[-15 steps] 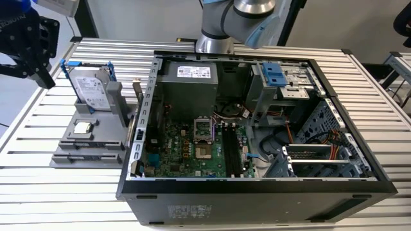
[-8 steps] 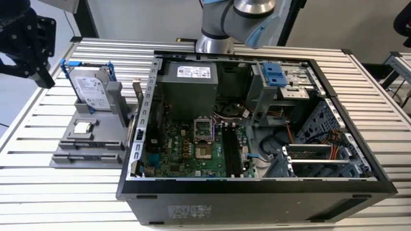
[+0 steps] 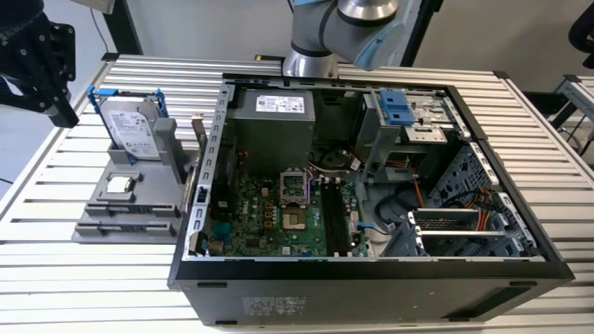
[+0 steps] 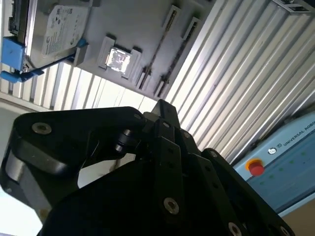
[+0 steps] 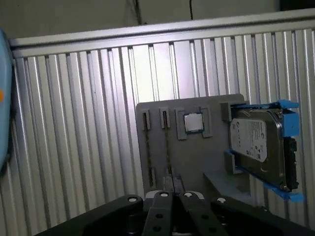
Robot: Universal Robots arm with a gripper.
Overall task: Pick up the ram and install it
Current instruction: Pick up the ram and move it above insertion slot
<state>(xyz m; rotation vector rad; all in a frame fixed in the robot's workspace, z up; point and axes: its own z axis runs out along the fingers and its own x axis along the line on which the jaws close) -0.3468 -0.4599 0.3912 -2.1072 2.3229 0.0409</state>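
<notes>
Robot scene, three camera views. As we judge it the task is at its start. The ram (image 5: 167, 145), a thin dark strip stood on edge, sits in one of two narrow slots of the grey holder (image 5: 197, 157) and isn't lifted yet, so pick-up & install are both left to do. The gripper (image 5: 172, 191) hangs near the holder, apart from the ram & touching nothing. In both wrist views its black fingertips meet w/ nothing between them. Also on the holder are a square processor chip (image 5: 193, 123) just beside the slots, & a hard drive (image 5: 256, 142) in blue rails at the end away from the slots. The open PC case (image 3: 371, 292) lies just beside the holder on the slatted table (image 3: 55, 278), & its long black memory slots (image 3: 334, 216) look unfilled to us. Writing: the drive has a pale label w/ fine print. The power supply (image 3: 269, 136) inside the case has a white sticker, & the case's outer wall has another. We can't make out any of that print. Beyond the holder, a blue-grey box (image 4: 280, 172) w/ a red button (image 4: 255, 167) carries white lettering.
</notes>
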